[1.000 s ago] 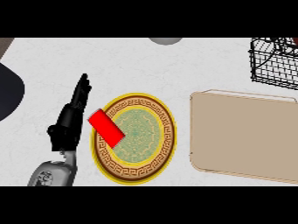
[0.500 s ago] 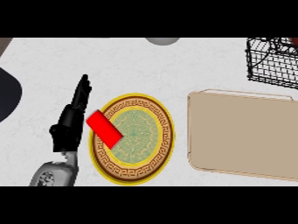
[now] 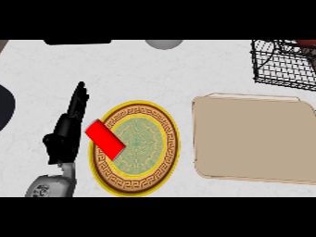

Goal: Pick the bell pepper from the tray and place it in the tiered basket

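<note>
since something red already shows at the top edge of the black wire tiered basket (image 3: 288,65), which may be the bell pepper (image 3: 306,43), and the beige tray (image 3: 256,143) holds nothing visible, the placing looks done, though that red bit is too cut off to name for sure. the left hand (image 3: 66,132) stands just beside the ornate gold-rimmed plate (image 3: 136,148), fingers straight and open, holding nothing, next to a flat red block (image 3: 105,139) on the plate's rim. the right hand is not visible.
</note>
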{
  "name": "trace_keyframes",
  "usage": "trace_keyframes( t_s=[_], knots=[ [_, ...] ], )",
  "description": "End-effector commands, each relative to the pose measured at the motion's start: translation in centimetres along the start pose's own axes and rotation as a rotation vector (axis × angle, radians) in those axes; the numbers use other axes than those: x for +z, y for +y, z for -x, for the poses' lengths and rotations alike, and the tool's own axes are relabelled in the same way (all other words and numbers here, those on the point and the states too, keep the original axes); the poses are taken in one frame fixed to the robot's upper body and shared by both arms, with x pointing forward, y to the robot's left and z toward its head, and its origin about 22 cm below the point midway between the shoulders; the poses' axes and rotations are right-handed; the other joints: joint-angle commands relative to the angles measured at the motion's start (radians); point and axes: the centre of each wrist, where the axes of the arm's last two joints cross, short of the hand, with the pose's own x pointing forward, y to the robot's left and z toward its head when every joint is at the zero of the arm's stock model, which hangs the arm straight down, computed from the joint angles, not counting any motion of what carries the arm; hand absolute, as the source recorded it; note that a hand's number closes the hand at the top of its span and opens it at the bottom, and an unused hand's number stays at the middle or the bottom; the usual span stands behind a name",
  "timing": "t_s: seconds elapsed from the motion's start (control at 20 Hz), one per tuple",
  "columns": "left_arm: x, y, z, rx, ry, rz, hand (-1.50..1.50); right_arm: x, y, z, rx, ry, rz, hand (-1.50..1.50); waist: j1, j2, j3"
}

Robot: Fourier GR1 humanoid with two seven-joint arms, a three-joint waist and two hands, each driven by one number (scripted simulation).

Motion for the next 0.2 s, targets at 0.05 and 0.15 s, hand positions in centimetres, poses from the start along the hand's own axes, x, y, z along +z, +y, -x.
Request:
trace_keyframes(
  t_s=[0.05,0.15],
  knots=[
    [-0.3,1.4,0.3,-0.001,0.001,-0.044,0.0,0.0,-6.1,7.2,-0.036,-0.005,0.01,-1.5,-0.016,-0.001,0.0],
    [0.0,-0.1,-0.4,0.013,0.002,-0.015,0.0,0.4,-9.3,8.7,-0.069,-0.025,-0.018,-1.5,-0.019,-0.002,0.0]
  ],
)
